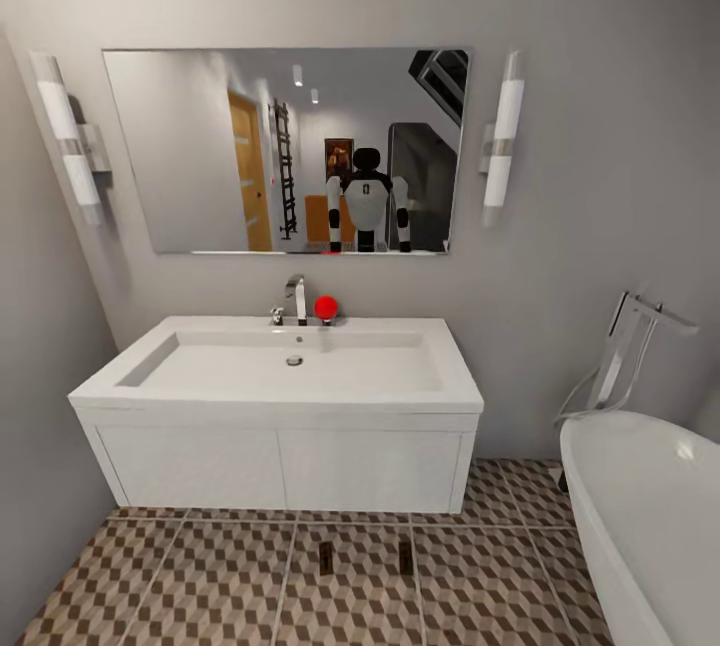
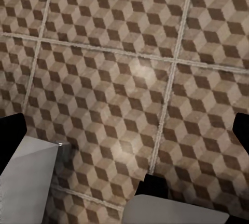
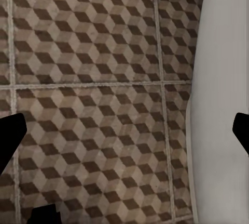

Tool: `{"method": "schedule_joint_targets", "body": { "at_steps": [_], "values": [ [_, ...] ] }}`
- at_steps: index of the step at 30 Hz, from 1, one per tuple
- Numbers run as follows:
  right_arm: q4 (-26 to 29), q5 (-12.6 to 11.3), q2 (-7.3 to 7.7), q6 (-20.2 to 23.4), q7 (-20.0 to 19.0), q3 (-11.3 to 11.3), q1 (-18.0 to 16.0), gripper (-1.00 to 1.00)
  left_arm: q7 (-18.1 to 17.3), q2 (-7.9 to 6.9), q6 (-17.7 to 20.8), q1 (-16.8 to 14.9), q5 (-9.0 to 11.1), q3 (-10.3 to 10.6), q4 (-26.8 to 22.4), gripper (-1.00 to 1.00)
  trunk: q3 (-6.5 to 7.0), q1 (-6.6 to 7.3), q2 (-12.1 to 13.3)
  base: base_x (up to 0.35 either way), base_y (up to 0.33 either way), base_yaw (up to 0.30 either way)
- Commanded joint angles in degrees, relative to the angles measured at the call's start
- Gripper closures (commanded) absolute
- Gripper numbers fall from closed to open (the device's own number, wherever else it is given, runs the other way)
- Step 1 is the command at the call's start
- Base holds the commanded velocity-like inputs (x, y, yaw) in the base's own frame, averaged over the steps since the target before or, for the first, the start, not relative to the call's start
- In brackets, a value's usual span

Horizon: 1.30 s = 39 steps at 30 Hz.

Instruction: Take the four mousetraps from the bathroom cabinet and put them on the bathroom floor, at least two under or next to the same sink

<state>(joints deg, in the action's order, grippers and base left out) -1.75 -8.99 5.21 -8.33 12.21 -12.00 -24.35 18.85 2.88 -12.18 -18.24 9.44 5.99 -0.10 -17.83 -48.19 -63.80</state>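
Mousetraps (image 1: 325, 556) (image 1: 405, 556) lie on bathroom floor (image 1: 200, 586) before sink (image 1: 290, 366).

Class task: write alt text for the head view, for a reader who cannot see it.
Two mousetraps lie side by side on the cube-patterned bathroom floor, just in front of a white wall-hung sink cabinet. Above the sink hangs a mirror reflecting the robot, with a tube lamp at each side. A white bathtub edge shows at right.
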Motion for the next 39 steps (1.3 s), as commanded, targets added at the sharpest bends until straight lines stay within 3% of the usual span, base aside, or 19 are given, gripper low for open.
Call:
{"method": "schedule_joint_targets", "body": {
  "at_steps": [1, 39],
  "values": [
    [-0.2, -0.6, -0.02, -0.4, 0.0, -0.5, -0.1, -1.00, 0.1, 0.02, -0.2, 0.0, 0.6, 0.5, 0.0, -1.00, 0.12, 0.22, 0.4, 0.000, 0.000, 0.000],
    [-0.2, -0.6, -0.02, -0.4, 0.0, -0.5, -0.1, -1.00, 0.1, 0.02, -0.2, 0.0, 0.6, 0.5, 0.1, -1.00, 6.94, 8.57, 15.6, 0.000, 0.000, 0.000]
  ]
}}
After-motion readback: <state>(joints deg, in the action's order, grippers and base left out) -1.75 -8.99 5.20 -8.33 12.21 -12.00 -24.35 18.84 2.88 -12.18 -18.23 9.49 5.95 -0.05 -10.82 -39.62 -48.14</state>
